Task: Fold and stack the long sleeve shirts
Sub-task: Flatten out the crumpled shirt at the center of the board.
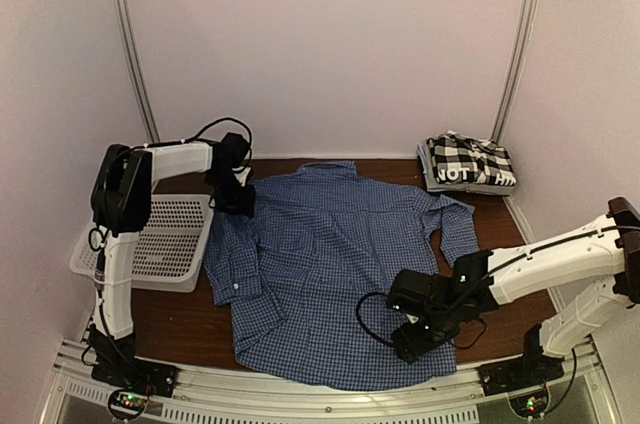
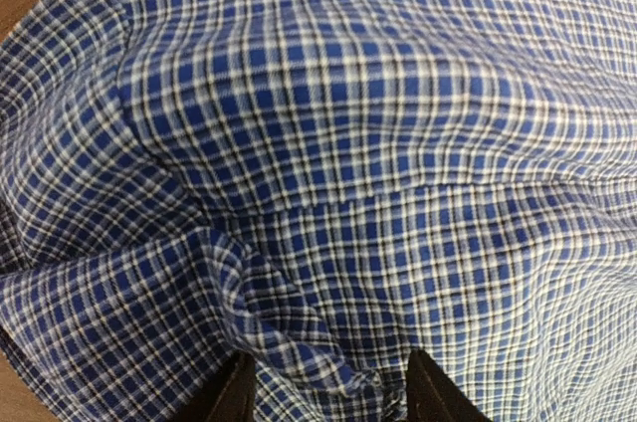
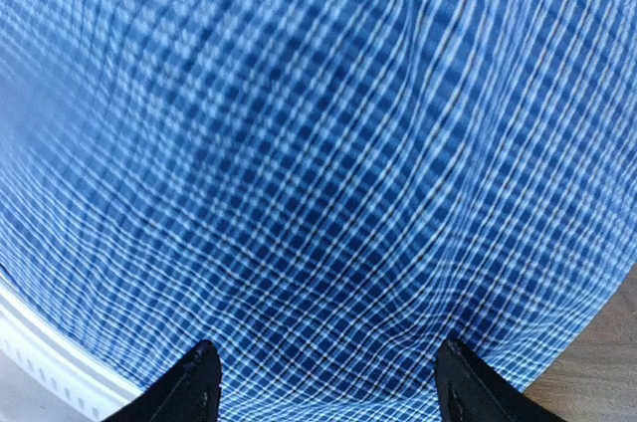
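Little drag risk if you lift: left gripper doesn't pinch the blue fine-checked cloth shirt; jaws of your right gripper gape.

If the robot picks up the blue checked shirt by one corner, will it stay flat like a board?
Probably not. The blue checked shirt puckers into soft folds in the left wrist view, so it would likely droop. It lies thin and flat, so it is probably light. Its sleeves may drag behind.

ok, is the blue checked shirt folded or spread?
Spread: the blue shirt lies flat across the table, collar far side. The black-and-white shirt sits folded, far right.
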You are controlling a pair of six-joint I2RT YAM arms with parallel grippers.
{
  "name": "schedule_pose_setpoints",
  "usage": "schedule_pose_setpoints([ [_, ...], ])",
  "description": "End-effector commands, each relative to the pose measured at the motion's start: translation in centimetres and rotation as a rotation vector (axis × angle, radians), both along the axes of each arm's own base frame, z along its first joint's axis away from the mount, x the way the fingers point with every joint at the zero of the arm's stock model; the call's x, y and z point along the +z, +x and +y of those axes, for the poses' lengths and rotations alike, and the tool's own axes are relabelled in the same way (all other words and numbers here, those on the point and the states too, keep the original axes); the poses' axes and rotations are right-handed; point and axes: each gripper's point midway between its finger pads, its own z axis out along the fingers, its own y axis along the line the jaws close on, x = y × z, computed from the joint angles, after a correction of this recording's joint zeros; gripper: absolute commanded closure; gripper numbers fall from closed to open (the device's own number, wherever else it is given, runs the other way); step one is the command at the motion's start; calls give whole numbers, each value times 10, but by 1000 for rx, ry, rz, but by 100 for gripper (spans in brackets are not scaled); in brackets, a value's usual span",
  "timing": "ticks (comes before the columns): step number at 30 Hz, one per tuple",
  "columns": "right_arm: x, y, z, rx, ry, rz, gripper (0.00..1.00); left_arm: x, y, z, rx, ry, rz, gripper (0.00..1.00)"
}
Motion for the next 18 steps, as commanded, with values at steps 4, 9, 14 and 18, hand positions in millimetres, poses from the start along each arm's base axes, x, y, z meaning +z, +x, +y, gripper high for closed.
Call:
schedule_pose_setpoints([
  [4,67,93,2,-236,104,-200,24,63,17,-17,-51,-61,-126,43],
  [9,90,160,-61,-515,118,-330,27,102,8,-42,-90,-103,-192,43],
  [14,95,202,-120,-737,186,-419,28,117,-20,-84,-177,-145,-197,43],
  [18,79,220,-158,-856,210,-435,28,112,-54,-117,-243,-168,-162,43],
])
